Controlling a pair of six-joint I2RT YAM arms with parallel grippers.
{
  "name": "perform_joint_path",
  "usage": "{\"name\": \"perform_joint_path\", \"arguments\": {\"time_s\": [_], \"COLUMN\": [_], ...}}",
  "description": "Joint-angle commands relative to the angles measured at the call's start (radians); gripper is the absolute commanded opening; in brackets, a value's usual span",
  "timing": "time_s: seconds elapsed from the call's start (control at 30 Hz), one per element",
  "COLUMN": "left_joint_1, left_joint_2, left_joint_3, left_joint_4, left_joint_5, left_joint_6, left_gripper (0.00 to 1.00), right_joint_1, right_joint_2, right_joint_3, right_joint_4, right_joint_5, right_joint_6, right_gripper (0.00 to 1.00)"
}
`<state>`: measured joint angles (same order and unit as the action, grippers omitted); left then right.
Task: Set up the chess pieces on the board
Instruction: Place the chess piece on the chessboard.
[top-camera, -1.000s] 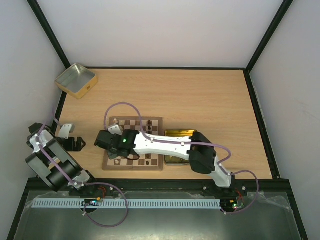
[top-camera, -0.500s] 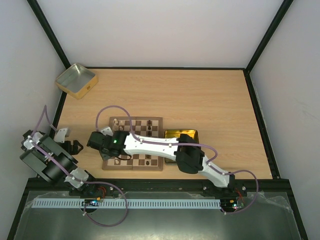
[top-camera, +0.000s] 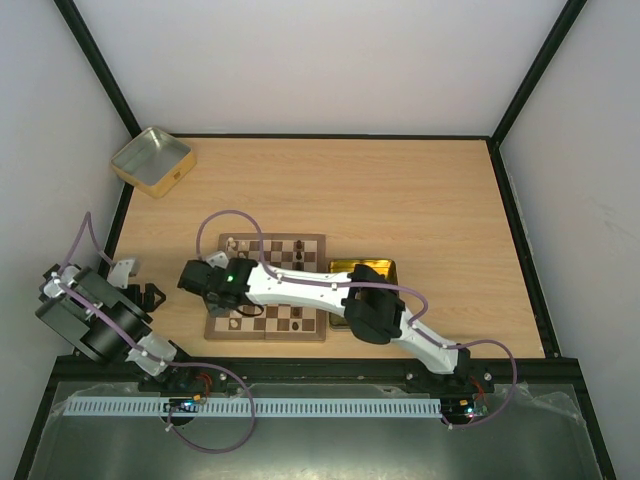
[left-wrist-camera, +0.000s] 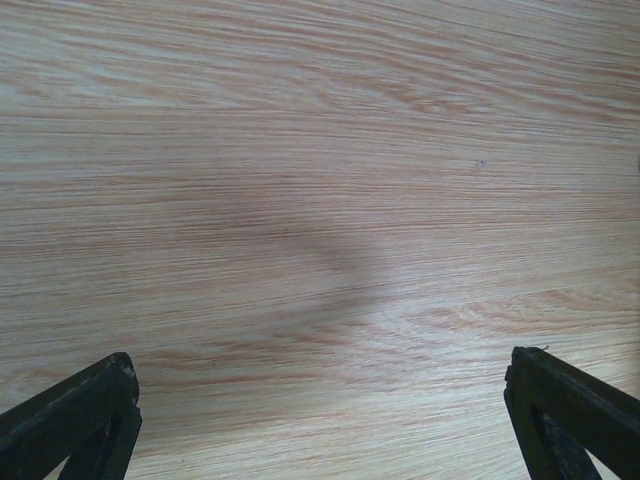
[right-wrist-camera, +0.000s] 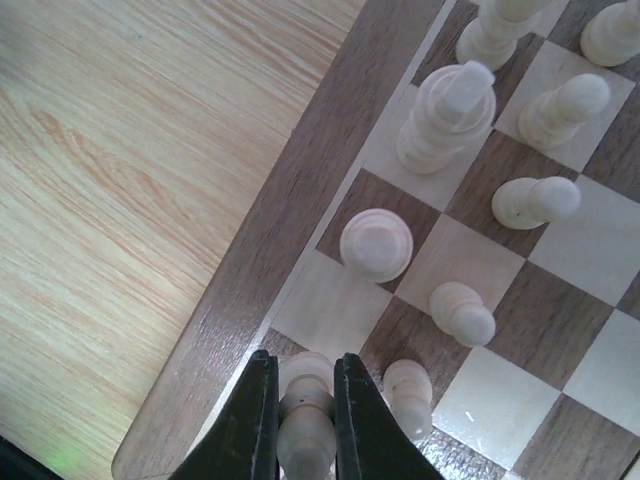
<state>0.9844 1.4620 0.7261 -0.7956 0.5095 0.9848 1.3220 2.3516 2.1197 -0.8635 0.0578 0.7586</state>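
Right gripper (right-wrist-camera: 304, 372), reached across the chessboard (right-wrist-camera: 290, 190) to its left side in the top view, is pinched nearly shut on one pale cream piece (right-wrist-camera: 305, 432); both dark fingers (right-wrist-camera: 250, 420) press its sides, and it stands upright between them. Held piece sits over the corner squares just inside the brown rim; cannot tell whether its base touches the board. More pale cream pieces (right-wrist-camera: 376, 243) stand on nearby squares in the wrist view: a round-topped one on a dark square by the rim, a taller ringed one (right-wrist-camera: 445, 115) on the light square beyond it, and several smaller ones further in, each apart from its neighbours. Top view shows the chessboard lying flat on the wooden table (top-camera: 380, 190), near the front edge, with the right arm crossing over it; a few dark brown pieces (top-camera: 300, 254) show near its right edge, too small to name. Yellow-gold tin (top-camera: 372, 266) lies just beside the board's right edge, partly under the arm. Square tin (top-camera: 152, 160) sits well apart at the far left corner. Left gripper (left-wrist-camera: 318, 362) is spread wide and holds nothing, only bare wood grain between its fingertips; it is near the table's left edge, apart from the board
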Motion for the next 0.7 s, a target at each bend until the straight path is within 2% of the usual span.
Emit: {"name": "perform_joint_path", "arguments": {"time_s": [0.0,0.67], "left_joint_1": [0.011,0.020], "left_joint_2": [0.019,0.049], "left_joint_3": [0.013,0.012], "left_joint_4": [-0.024,-0.016], "left_joint_5": [0.032,0.035], "left_joint_6": [0.035,0.050], "left_gripper": [0.99,0.99], "right_joint_1": [-0.017,-0.030], "right_joint_2": [0.020,0.054], "right_joint_3": [0.028,0.046], "right_joint_4": [-0.014,0.011], "right_joint_5": [0.004,-0.027], "right_joint_6": [-0.014,-0.023], "right_gripper": [0.02,0.03]}}
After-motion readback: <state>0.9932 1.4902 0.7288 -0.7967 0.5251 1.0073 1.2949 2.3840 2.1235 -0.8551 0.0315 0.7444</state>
